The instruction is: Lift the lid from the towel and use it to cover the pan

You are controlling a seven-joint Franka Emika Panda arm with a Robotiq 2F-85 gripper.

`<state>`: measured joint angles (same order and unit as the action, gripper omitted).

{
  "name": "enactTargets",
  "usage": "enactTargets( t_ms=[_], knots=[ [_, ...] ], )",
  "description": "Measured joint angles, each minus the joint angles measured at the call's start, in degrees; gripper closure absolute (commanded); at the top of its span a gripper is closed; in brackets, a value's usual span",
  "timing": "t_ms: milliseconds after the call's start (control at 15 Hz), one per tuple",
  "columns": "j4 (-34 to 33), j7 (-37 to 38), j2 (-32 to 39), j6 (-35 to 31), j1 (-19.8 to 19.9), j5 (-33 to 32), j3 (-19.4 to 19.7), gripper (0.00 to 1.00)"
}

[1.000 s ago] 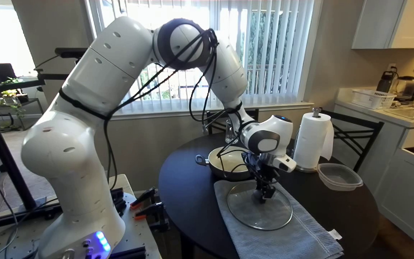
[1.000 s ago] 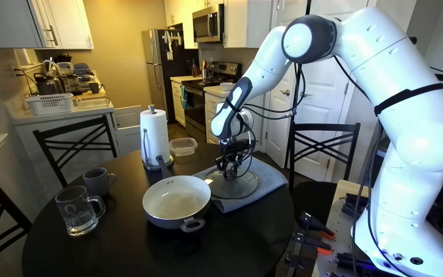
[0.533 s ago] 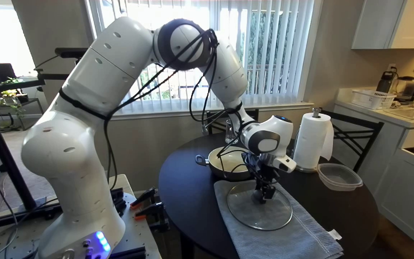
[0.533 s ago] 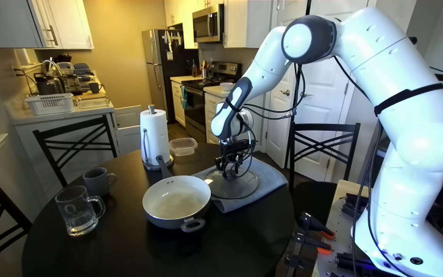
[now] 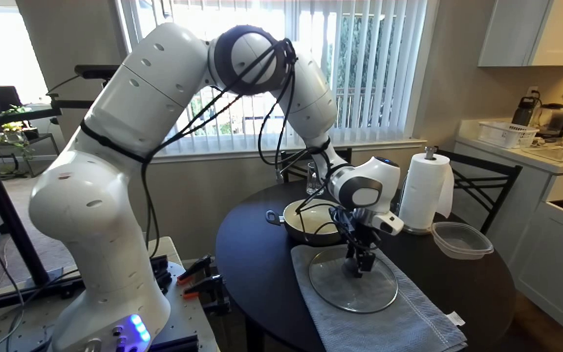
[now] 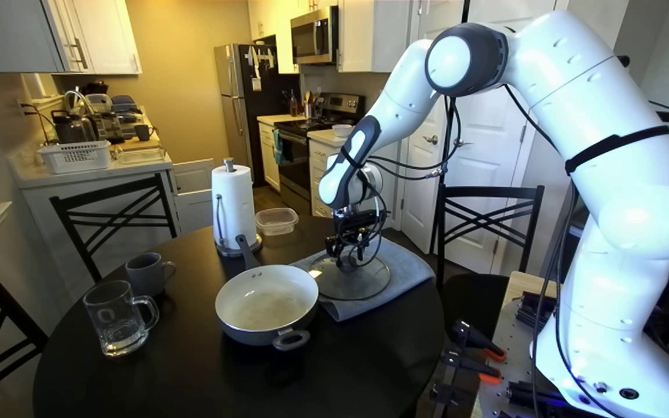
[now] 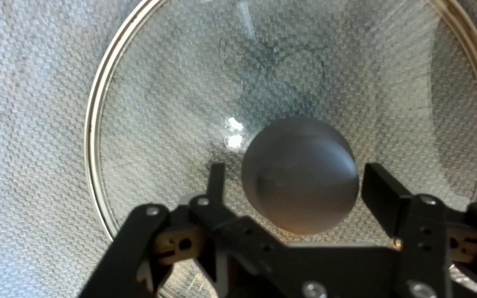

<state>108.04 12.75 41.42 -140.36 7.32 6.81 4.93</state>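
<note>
The lid [image 7: 168, 107], clear glass with a metal rim, lies flat on the grey-blue towel [image 5: 379, 332]. Its round dark knob [image 7: 300, 178] stands up in the middle. In the wrist view my gripper [image 7: 295, 176] is open, with one finger on each side of that knob. A gap shows at the left finger [image 7: 216, 182]; the right finger [image 7: 381, 190] is very close to the knob, with a thin gap. The pan [image 6: 265, 302], pale inside and dark outside, sits uncovered on the table beside the towel.
A paper towel roll [image 6: 234, 206] and a clear plastic container [image 6: 277, 222] stand past the pan. A glass mug [image 6: 118, 319] and a grey cup [image 6: 147, 276] are at the table's window side. The pan's handle [image 6: 247, 252] points towards the roll.
My gripper's fingers have spread apart around the knob. The arm has barely shifted, and the lid, towel and pan stay where they were.
</note>
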Motion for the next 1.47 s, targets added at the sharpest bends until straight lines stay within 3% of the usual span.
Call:
enactTargets(
  t_ms=[267,800,1467],
  knots=[
    [-0.62,0.02,-0.01,1.08,-0.18,0.0,-0.06,0.68],
    [-0.69,2.01,-0.98,3.82,-1.38,0.0,0.55,0.68],
    [0.34,7.04,-9.37,12.33,-4.01,-0.1,2.5,0.68]
  ],
)
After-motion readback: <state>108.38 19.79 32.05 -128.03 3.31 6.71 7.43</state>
